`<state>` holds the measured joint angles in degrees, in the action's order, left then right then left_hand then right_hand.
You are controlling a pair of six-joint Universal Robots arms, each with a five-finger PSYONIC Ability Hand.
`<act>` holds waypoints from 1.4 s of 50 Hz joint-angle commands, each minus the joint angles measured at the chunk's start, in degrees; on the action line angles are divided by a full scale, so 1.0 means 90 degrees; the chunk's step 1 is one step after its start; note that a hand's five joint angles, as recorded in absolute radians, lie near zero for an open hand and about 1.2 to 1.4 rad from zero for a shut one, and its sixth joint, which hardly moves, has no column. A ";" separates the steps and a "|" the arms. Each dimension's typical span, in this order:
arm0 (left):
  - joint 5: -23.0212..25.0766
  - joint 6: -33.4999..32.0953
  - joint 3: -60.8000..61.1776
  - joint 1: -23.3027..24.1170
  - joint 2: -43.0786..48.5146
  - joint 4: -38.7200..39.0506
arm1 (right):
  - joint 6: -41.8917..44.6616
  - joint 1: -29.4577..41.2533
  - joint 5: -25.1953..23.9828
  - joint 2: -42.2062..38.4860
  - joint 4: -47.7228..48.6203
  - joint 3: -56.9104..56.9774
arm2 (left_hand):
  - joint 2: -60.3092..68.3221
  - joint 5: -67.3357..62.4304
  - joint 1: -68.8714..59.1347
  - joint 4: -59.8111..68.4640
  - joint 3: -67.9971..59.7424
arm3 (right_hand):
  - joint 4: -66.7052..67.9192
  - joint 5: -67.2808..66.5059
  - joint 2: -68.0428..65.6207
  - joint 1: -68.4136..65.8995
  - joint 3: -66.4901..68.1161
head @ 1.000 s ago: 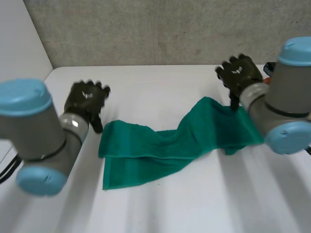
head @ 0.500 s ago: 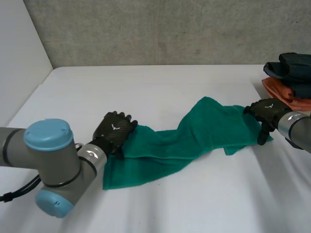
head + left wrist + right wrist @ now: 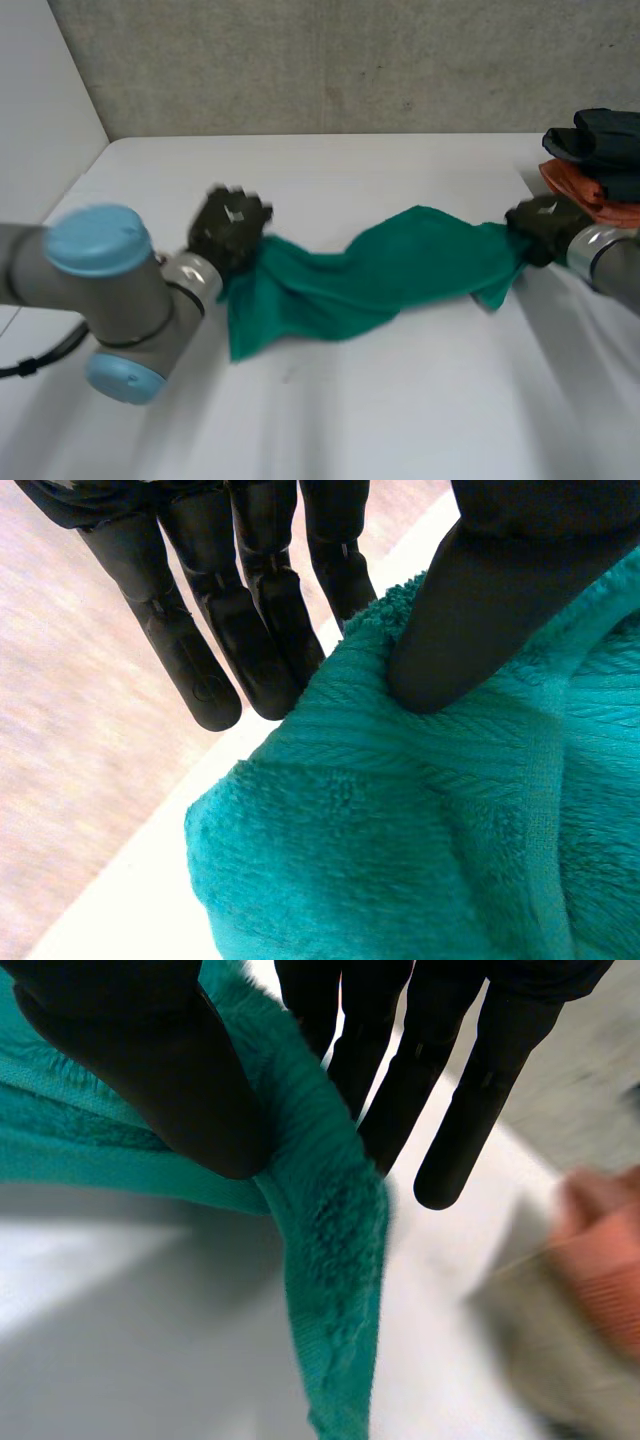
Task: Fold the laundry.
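Observation:
A green towel (image 3: 380, 272) stretches across the white table (image 3: 400, 400) between my two hands, sagging in the middle. My left hand (image 3: 228, 228) grips its left end; in the left wrist view the thumb (image 3: 480, 610) presses the towel's (image 3: 420, 820) edge against the fingers (image 3: 200, 660). My right hand (image 3: 540, 228) holds the right end; in the right wrist view the thumb (image 3: 150, 1070) pinches the towel (image 3: 330, 1230) against the fingers (image 3: 400, 1090), and a corner hangs below.
A stack of folded laundry stands at the table's right edge: a dark piece (image 3: 598, 140) on top of an orange one (image 3: 590, 195), also seen as an orange blur (image 3: 600, 1250) beyond my right hand. A concrete wall runs behind the table.
Both hands came down onto the towel's ends, closed on them and lifted. The towel is now pulled up and sagging instead of lying flat.

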<state>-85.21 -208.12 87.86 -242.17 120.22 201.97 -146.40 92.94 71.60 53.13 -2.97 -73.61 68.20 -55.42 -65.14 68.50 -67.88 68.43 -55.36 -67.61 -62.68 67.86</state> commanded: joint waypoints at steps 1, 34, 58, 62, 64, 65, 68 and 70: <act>-0.0092 0.0243 0.0033 -0.0123 -0.1851 -0.0524 | 0.0095 -0.0112 0.0101 0.1917 -0.0888 0.0083 | 0.1312 -0.1620 -0.1651 0.1278 -0.1346 | 0.1286 -0.1626 -0.1377 -0.1925 0.1349; 0.0230 0.0360 -0.4108 -0.0817 0.0636 -0.0629 | -0.0617 0.0903 0.1526 -0.0464 -0.1295 0.4898 | 0.1312 -0.1620 -0.1651 0.1278 -0.1346 | 0.1286 -0.1626 -0.1377 -0.1925 0.1349; -0.0346 0.0624 -0.1590 -0.0856 0.0831 -0.0233 | -0.0667 0.1147 0.1136 -0.0941 -0.0879 0.2741 | 0.1312 -0.1620 -0.1651 0.1278 -0.1346 | 0.1286 -0.1626 -0.1377 -0.1925 0.1349; -0.0376 0.0244 -0.0799 -0.0837 0.0773 -0.0585 | -0.0199 0.1284 0.1233 -0.1011 -0.1591 0.2049 | 0.1312 -0.1620 -0.1651 0.1278 -0.1346 | 0.1286 -0.1626 -0.1377 -0.1925 0.1349; -0.0385 -0.0010 -0.0379 -0.0837 0.0608 -0.0692 | -0.0140 0.1275 0.1234 -0.0981 -0.1730 0.1755 | 0.1312 -0.1620 -0.1651 0.1278 -0.1346 | 0.1286 -0.1626 -0.1377 -0.1925 0.1349; -0.0385 -0.0078 -0.0233 -0.0856 0.0471 -0.0722 | -0.0130 0.1265 0.1243 -0.0962 -0.1759 0.1608 | 0.1312 -0.1620 -0.1651 0.1278 -0.1346 | 0.1286 -0.1626 -0.1377 -0.1925 0.1349; -0.0327 -0.0245 0.0285 -0.0905 -0.0183 -0.0751 | -0.0129 0.1265 0.1214 -0.0845 -0.1672 0.1120 | -0.1461 0.1152 0.1121 -0.1494 0.1426 | 0.1286 -0.1626 -0.1377 -0.1925 0.1349; -0.0317 -0.0294 0.0500 -0.0905 -0.0447 -0.0751 | -0.0091 0.1265 0.1214 -0.0573 -0.1584 0.0808 | -0.3405 0.3097 0.3066 -0.3439 0.3371 | 0.1286 -0.1626 -0.1377 -0.1925 0.1349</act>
<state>-88.49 -208.28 85.69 -249.91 123.79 195.45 -147.93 104.41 82.54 44.37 -18.10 -59.16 61.16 -49.98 -59.00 61.13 -61.04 68.59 -57.49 -67.61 -63.41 68.17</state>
